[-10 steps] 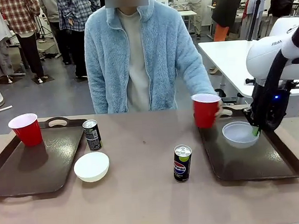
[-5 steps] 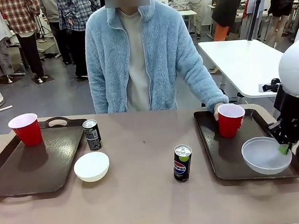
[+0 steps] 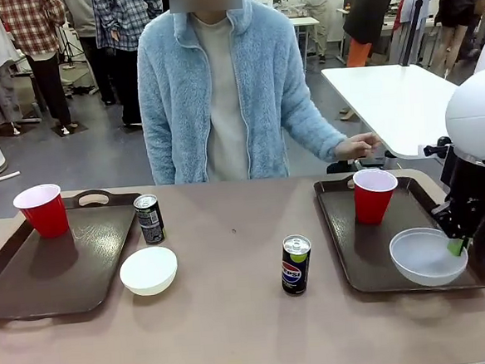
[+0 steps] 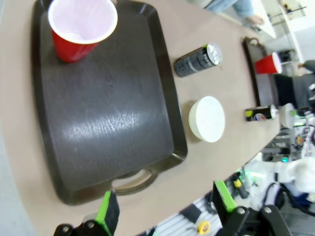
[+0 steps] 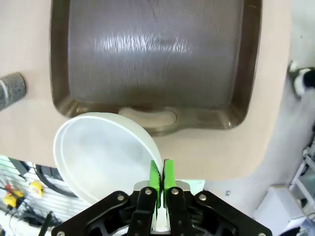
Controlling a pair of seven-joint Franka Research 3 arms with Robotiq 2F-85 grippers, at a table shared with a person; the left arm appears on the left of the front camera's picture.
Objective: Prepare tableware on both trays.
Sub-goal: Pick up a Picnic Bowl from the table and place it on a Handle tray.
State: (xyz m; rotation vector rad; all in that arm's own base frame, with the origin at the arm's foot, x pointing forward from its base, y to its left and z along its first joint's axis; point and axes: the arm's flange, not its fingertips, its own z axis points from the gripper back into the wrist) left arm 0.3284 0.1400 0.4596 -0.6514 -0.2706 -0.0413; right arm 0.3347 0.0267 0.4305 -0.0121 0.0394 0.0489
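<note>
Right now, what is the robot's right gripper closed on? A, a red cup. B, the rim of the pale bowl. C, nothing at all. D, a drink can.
B: in the right wrist view the right gripper has its green pads pinched together on the rim of the pale grey-blue bowl.

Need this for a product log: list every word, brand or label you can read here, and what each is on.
"pepsi", with the round logo: on the dark drink can right of the white bowl.
Print on the second dark can, beside the left tray: too small to read.
No other text is legible.
</note>
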